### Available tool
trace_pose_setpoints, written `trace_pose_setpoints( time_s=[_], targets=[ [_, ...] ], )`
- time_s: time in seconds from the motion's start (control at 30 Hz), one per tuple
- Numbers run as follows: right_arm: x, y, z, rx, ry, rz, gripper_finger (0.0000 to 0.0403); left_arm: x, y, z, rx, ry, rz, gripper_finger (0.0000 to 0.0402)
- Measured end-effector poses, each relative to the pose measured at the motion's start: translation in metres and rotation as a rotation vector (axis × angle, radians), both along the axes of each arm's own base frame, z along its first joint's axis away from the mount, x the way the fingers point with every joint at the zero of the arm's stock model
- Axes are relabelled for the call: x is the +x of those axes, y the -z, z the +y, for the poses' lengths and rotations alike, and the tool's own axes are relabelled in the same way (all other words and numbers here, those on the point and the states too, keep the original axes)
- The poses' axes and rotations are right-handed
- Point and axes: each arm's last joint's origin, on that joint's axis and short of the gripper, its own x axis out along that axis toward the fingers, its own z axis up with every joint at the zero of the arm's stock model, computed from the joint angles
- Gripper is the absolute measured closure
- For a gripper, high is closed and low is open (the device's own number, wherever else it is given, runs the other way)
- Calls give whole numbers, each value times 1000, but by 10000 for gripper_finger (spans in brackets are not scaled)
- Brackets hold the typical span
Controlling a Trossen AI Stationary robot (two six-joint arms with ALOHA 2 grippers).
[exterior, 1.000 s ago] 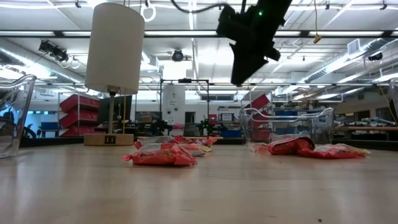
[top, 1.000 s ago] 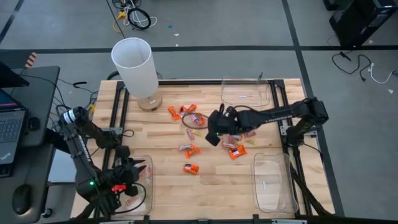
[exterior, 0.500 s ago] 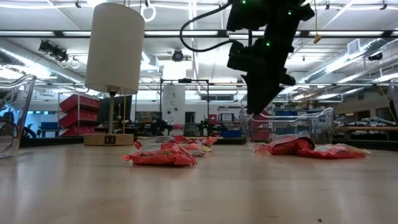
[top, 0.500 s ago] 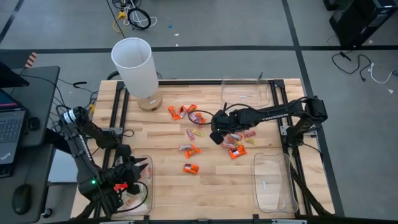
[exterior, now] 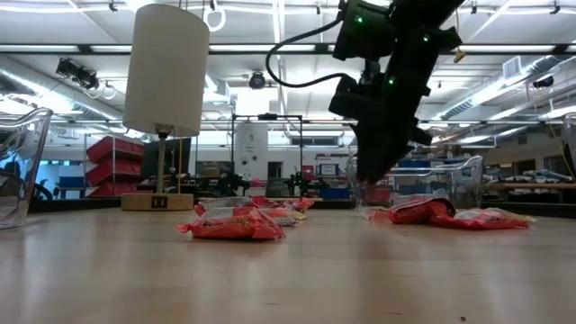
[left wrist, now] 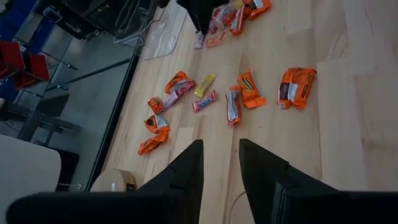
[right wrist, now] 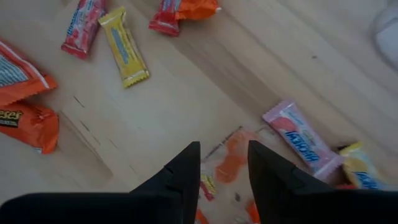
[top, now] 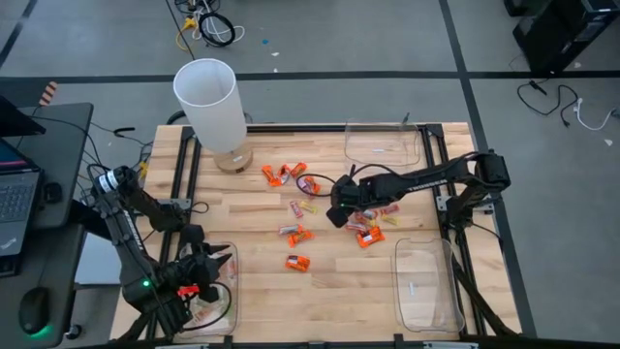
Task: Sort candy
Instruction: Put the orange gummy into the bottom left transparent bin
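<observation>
Wrapped candy lies scattered over the middle of the wooden table (top: 262, 291): orange pieces (top: 297, 263) (top: 369, 236), a far cluster (top: 281, 174), and pink and yellow ones (top: 305, 206). My right gripper (top: 336, 211) hangs open, tilted down, just above the right-hand cluster. In the right wrist view its fingers (right wrist: 224, 163) stand over a pale wrapper with orange print (right wrist: 229, 167), next to a pink candy (right wrist: 301, 140). My left gripper (top: 218, 264) waits open over the near-left clear tray (top: 225, 308), with nothing between its fingers (left wrist: 221, 163).
A white lamp (top: 208, 97) on a wooden base stands at the far left. Clear plastic trays sit at the far right (top: 383, 145) and near right (top: 426, 286). Bare wood lies along the near edge between the trays. A laptop (top: 15, 199) sits off the table's left.
My right gripper has come down toward the candy cluster in the middle of the table, tipping steeper and rolling a little as it sank. The candy lies as before.
</observation>
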Motion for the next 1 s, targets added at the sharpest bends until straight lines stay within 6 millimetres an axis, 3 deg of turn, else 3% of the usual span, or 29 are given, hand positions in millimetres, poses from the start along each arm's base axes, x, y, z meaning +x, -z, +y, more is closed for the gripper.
trace_pose_setpoints(
  time_s=[0.37,1.0],
  targets=[
    [-11,24,-2,20,47,-15,279,-2,16,4,41,-15,8,296],
    [-14,36,-9,3,76,-80,276,-2,21,5,20,-47,-75,296]
  ],
)
